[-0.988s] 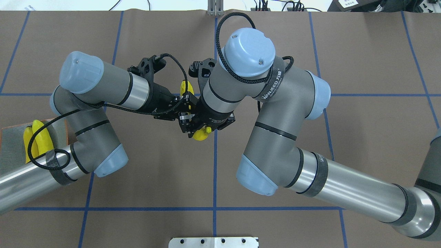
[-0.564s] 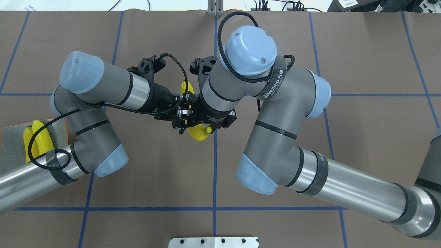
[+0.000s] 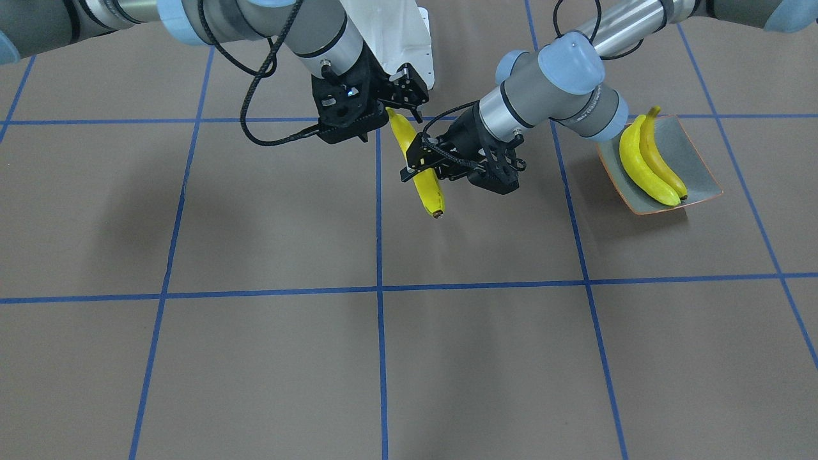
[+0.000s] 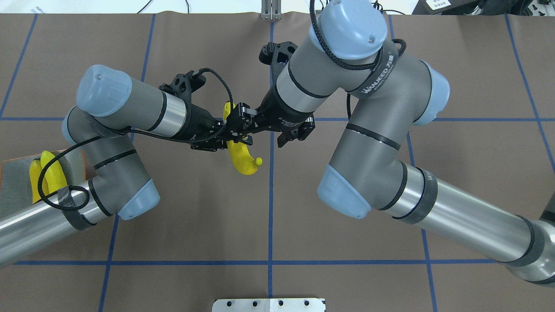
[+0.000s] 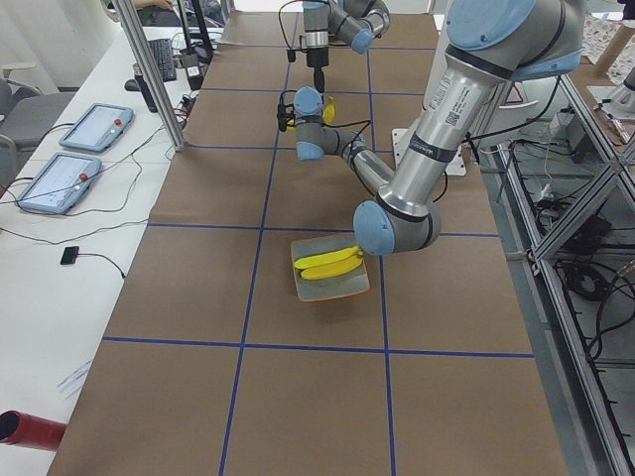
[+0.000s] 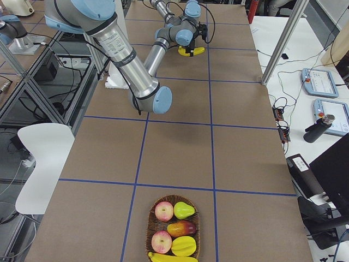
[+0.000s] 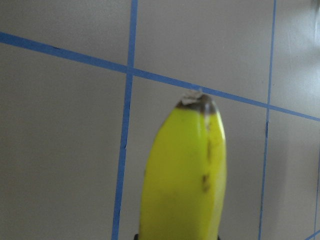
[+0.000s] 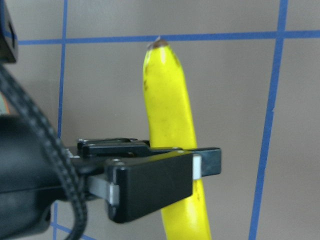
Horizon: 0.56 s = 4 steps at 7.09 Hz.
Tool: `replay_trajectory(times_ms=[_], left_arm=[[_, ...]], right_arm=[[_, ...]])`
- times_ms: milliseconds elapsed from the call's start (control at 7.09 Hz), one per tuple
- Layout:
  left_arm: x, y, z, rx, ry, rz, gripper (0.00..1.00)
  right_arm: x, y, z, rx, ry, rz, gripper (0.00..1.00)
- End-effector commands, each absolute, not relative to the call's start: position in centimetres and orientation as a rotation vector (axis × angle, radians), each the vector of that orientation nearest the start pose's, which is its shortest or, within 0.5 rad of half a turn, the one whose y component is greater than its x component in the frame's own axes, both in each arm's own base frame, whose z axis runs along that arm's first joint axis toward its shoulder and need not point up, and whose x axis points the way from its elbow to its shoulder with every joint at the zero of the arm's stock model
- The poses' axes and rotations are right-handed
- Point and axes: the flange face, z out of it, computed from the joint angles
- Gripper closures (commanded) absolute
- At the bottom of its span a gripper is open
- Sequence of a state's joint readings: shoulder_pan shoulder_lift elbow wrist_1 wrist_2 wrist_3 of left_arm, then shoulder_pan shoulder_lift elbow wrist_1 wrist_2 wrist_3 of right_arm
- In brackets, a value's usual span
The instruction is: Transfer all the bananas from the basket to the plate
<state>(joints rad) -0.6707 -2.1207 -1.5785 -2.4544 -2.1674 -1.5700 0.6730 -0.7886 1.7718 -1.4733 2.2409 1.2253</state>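
Yellow banana (image 3: pixel 431 195) pinched by left claw (image 3: pixel 420 168), right claw (image 4: pixel 294 136) spread

Brown table (image 3: pixel 255 358) with blue grid lines, grey-green plate (image 3: pixel 700 167) on its left part, wicker fruit basket (image 6: pixel 173 198) near right end

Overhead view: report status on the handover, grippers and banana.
Left gripper shut on banana, held in air. Right gripper open, off it. Two bananas on plate; another banana in basket. Left arm between held banana and plate.
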Motion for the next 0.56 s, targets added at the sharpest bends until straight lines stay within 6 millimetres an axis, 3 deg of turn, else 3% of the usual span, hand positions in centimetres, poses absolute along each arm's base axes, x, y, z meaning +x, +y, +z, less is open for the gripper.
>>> replay_trajectory(times_ms=[0, 141, 423], left_arm=[[42.5, -47.6, 26.7, -0.066, 1.432, -0.083, 1.00], [39.6, -47.8, 29.9, -0.116, 1.416, -0.077, 1.00], [30.2, -48.2, 38.4, -0.154, 1.417, -0.111, 1.00]], right_arm=[[-40.1, -48.6, 11.8, -0.036, -1.182, -0.015, 0.00], [-38.2, -50.1, 13.3, -0.043, -1.173, 0.019, 0.00], [-36.0, -51.7, 16.1, -0.047, -1.148, 0.053, 0.00]])
